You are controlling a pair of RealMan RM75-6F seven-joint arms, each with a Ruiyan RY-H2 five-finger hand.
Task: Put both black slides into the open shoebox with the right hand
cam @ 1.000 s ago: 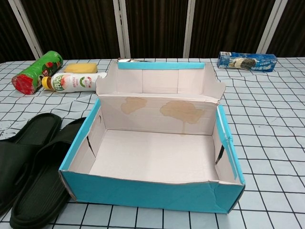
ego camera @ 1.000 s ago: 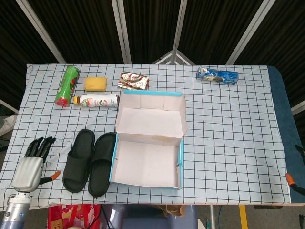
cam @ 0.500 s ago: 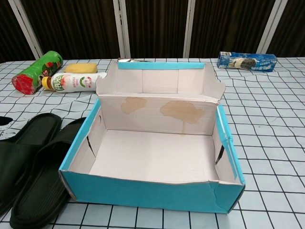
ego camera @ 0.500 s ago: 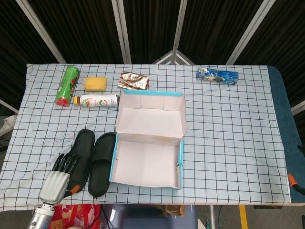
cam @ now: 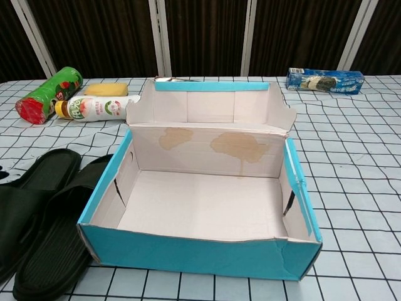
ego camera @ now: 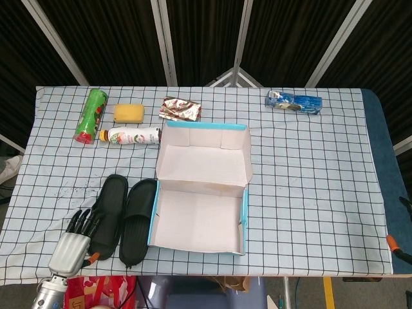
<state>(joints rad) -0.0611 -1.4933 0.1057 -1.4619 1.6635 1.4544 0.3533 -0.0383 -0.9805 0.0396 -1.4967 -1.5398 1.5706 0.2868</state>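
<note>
On the white black-gridded tablecloth (ego camera: 309, 167), the silver left hand (ego camera: 74, 241) hovers with dark fingers spread, holding nothing, overlapping the left black rubber slide (ego camera: 111, 209); its twin slide (ego camera: 137, 219) touches the open blue-edged cardboard shoebox (ego camera: 201, 193); dark curtains (ego camera: 199, 38) hang behind.

Matt black rubbery slides (ego camera: 121, 217). Cardboard shoebox (cam: 207, 188), glossy blue outside, dull off-white inside, brown-stained on the back wall. Checked tablecloth (ego camera: 309, 167), lightly creased. Crinkled shiny foil packet (ego camera: 180, 109). Porous yellow sponge (ego camera: 129, 112). Glossy plastic bottle (ego camera: 132, 136). Silvery metal-look left hand (ego camera: 72, 241), with black fingers.
</note>
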